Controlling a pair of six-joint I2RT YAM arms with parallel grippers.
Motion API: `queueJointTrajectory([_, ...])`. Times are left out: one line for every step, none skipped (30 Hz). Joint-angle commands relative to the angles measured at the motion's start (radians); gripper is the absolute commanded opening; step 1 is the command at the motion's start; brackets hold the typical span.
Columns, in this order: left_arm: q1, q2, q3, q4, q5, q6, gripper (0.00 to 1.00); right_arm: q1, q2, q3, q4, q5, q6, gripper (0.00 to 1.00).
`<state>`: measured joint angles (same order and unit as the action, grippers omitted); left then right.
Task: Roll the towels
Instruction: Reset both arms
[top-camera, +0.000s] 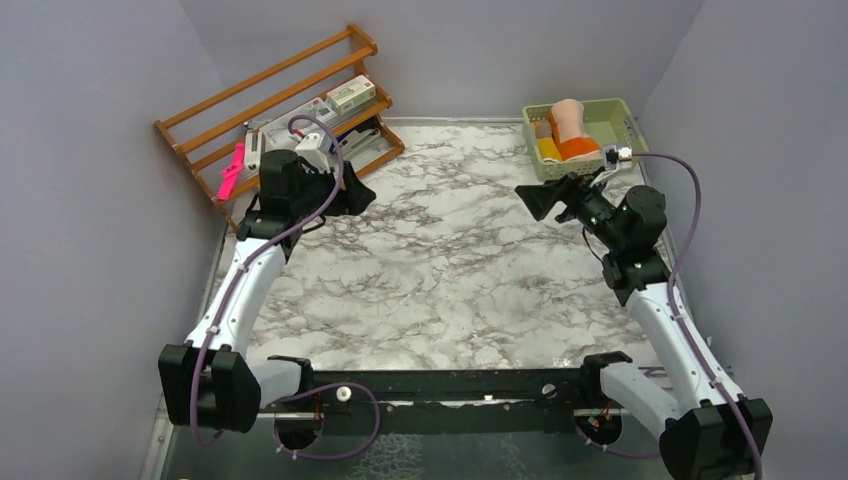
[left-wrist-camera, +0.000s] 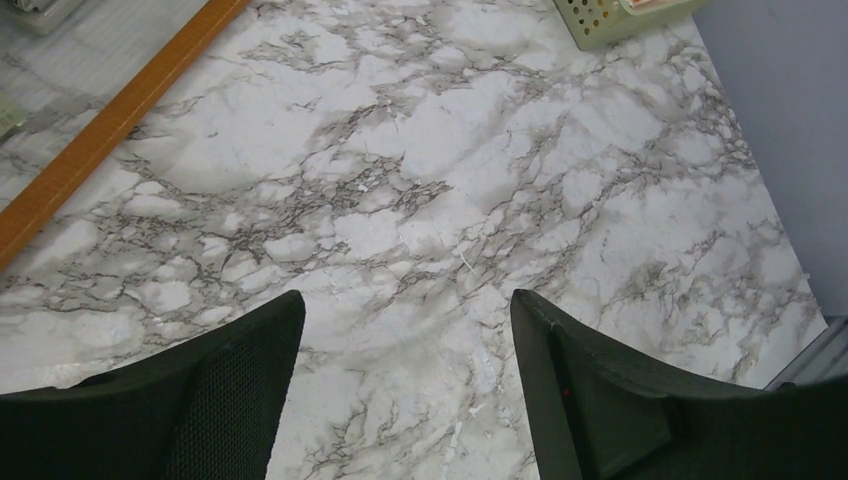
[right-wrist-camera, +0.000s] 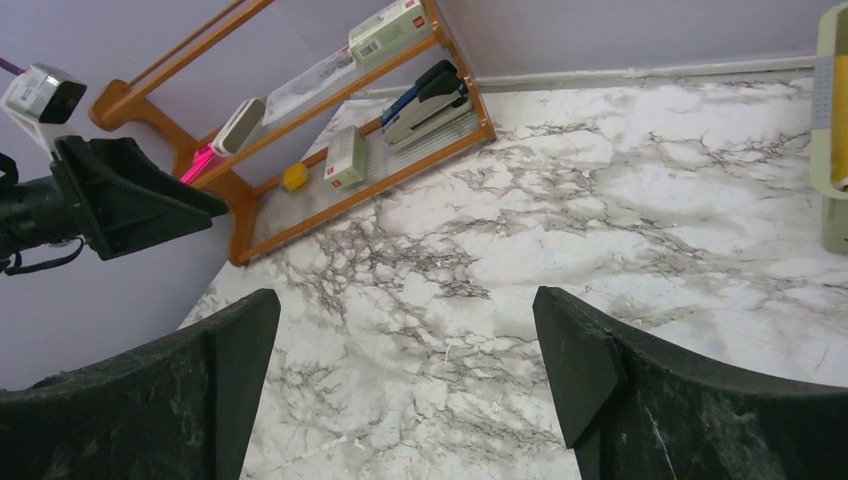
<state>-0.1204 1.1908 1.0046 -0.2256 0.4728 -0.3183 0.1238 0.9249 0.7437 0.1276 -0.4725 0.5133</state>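
Left fingers (top-camera: 355, 190) stand well apart, and the left wrist view shows only bare marble between them, so they have hold of nothing. They hang over the far left part of the desk (top-camera: 440, 260), just beside the near rail of the wooden rack (top-camera: 270, 100) that lies against the far left corner. Right fingers (top-camera: 540, 201) are spread wide as well, with nothing between their tips; they hover over the far right part of the desk, pointing left across it toward the rack, and the right wrist view catches the left fingers at its left edge. Both towels sit in the pale green basket (top-camera: 625, 120) in the far right corner, just beyond the right fingers and apart from them. The orange and peach towel (top-camera: 570, 125) lies on its side as a roll, its pale part toward the back and its orange part toward the front. The yellow towel (top-camera: 549, 149) lies low in the basket, touching the left side of that roll; how tightly it is rolled is hard to tell from above. On the rack rest a stapler (right-wrist-camera: 430, 95), some small boxes (right-wrist-camera: 345, 157) and a pink item (top-camera: 231, 172). The middle of the desk shows only its grey-veined marble pattern.
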Motion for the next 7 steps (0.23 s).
queueJointTrajectory([-0.002, -0.033, -0.019, 0.028, -0.034, 0.012, 0.80, 0.003, -0.007, -0.007, 0.021, 0.040, 0.001, 1.00])
queueJointTrajectory([-0.002, -0.035, -0.019, 0.028, -0.035, 0.014, 0.81, 0.003, -0.012, -0.012, 0.028, 0.041, 0.004, 1.00])
queueJointTrajectory([-0.002, -0.037, -0.021, 0.027, -0.035, 0.015, 0.85, 0.004, -0.018, -0.013, 0.024, 0.052, 0.008, 1.00])
queueJointTrajectory([-0.002, -0.038, -0.020, 0.026, -0.036, 0.015, 0.85, 0.003, -0.022, -0.014, 0.019, 0.062, 0.010, 1.00])
queueJointTrajectory([-0.003, -0.039, -0.020, 0.026, -0.036, 0.016, 0.86, 0.003, -0.028, -0.014, 0.016, 0.069, 0.008, 1.00])
queueJointTrajectory([-0.002, -0.040, -0.019, 0.026, -0.037, 0.016, 0.86, 0.003, -0.032, -0.013, 0.011, 0.076, 0.004, 1.00])
queueJointTrajectory([-0.002, -0.041, -0.019, 0.026, -0.036, 0.016, 0.88, 0.003, -0.036, -0.007, -0.001, 0.087, 0.002, 1.00])
